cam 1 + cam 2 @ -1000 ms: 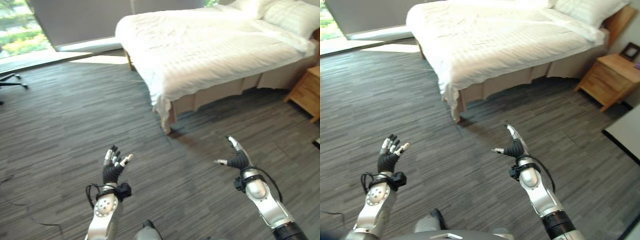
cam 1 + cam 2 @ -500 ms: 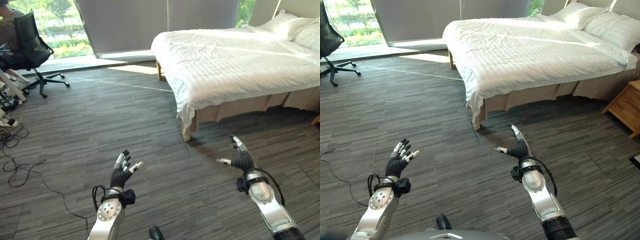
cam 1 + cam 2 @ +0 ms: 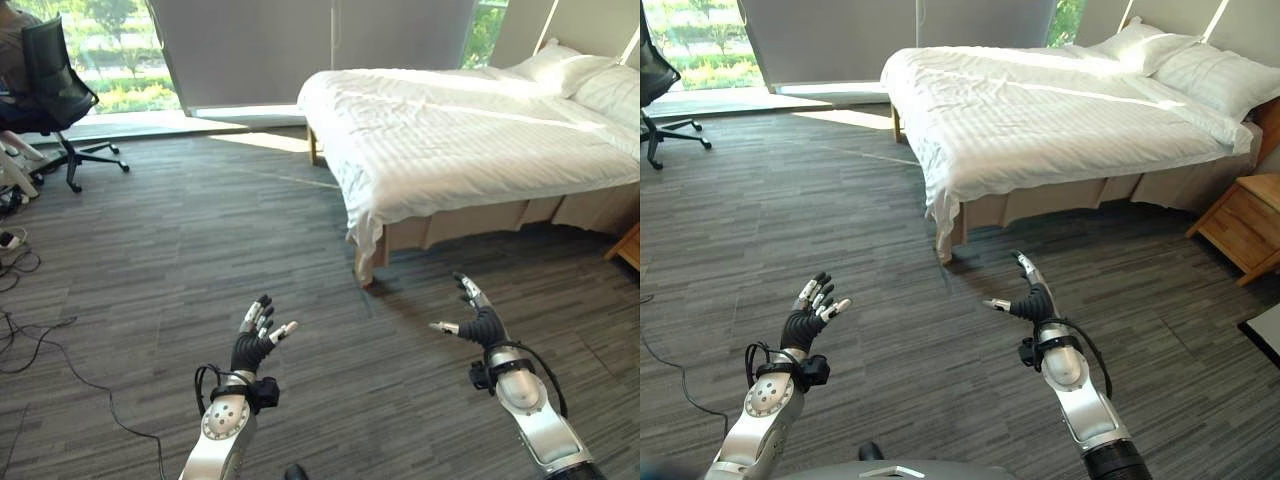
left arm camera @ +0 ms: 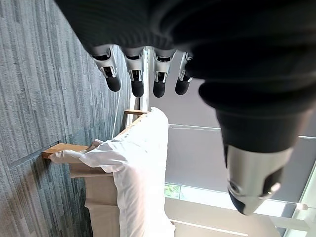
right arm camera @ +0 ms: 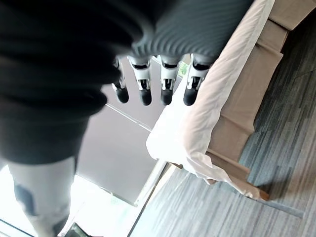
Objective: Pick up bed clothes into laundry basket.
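left eye view: white bedding (image 3: 470,130) lay spread over the bed (image 3: 480,215). i held left hand (image 3: 252,345) and right hand (image 3: 478,322) spread, empty, well short of it; i saw no basket.

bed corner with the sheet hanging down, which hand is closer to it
Right. The right hand is raised open well short of the bed's hanging sheet corner, slightly to its right; the left hand, also open, is farther back and off to its left.
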